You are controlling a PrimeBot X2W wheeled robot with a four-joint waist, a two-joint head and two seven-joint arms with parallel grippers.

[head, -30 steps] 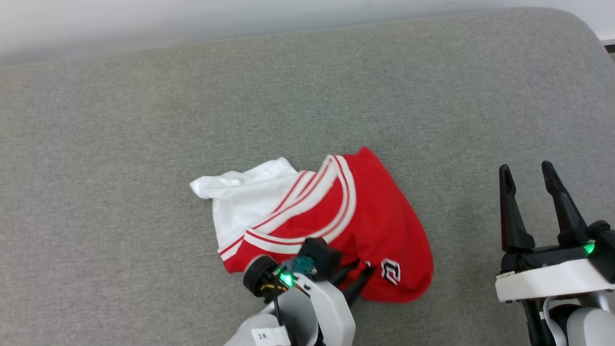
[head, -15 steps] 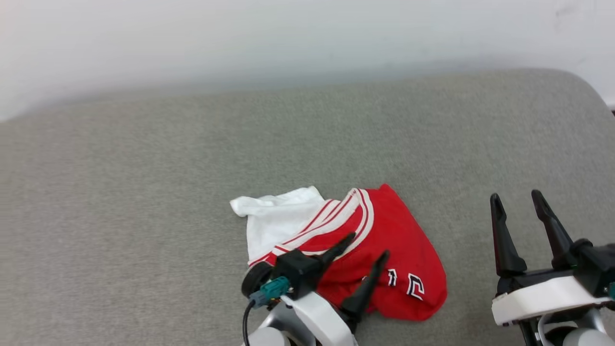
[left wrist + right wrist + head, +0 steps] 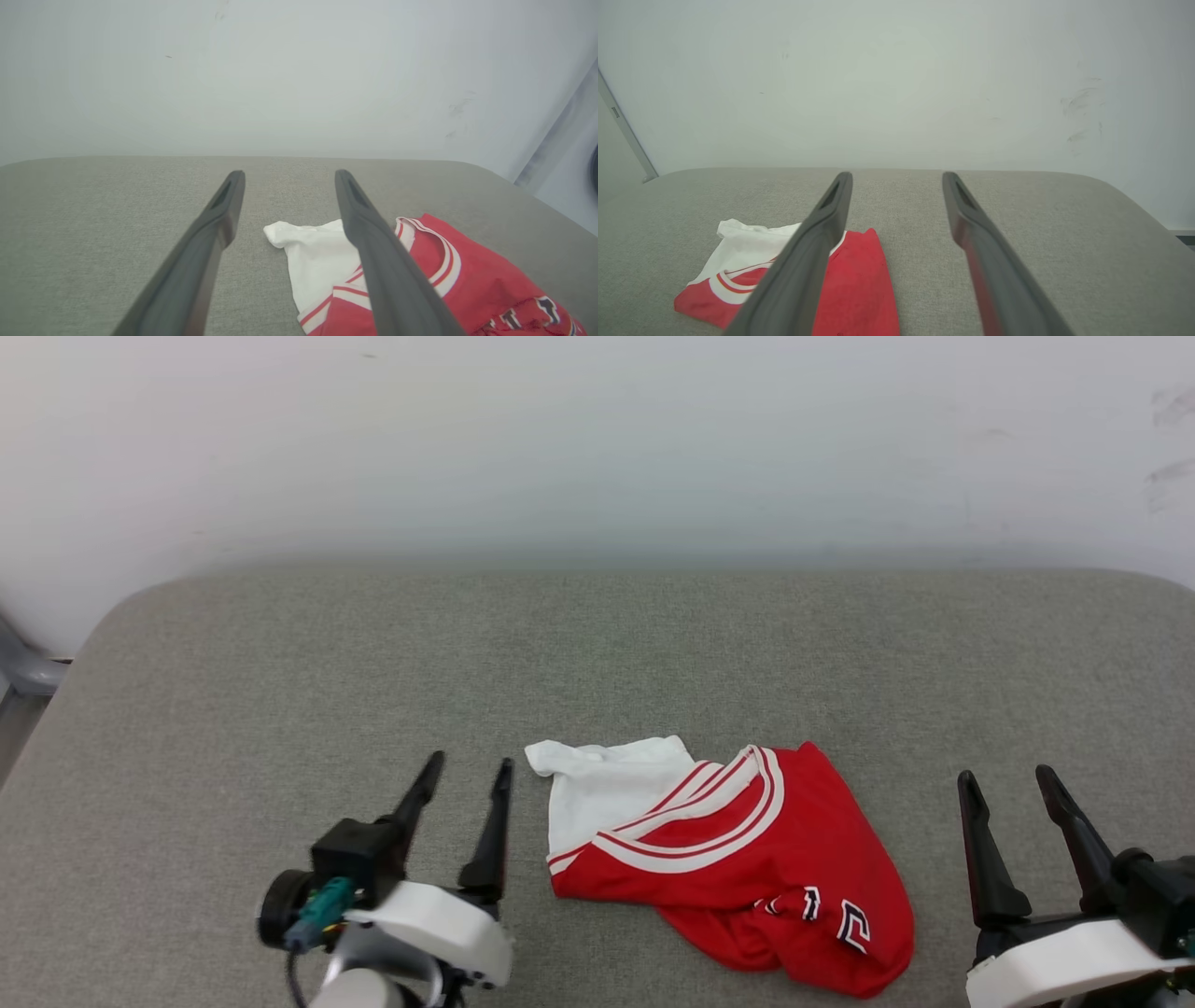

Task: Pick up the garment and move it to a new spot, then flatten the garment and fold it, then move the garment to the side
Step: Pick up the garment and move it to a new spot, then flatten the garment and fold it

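The garment lies crumpled in a heap on the grey cushioned surface, red body to the right, a white sleeve at its left, striped trim across the middle and dark lettering near its front edge. My left gripper stands open just left of the white sleeve, apart from the cloth, nothing between its fingers. In the left wrist view the garment sits to the right of the left gripper. My right gripper is open to the right of the heap; in the right wrist view the garment lies lower left of it.
A pale wall rises straight behind the surface. The surface's rounded left corner has a grey frame beside it. Bare grey fabric stretches behind and to both sides of the heap.
The left gripper opened, let go of the garment and drew back to the left. The garment stays in a heap. The head camera tilted up, showing more wall.
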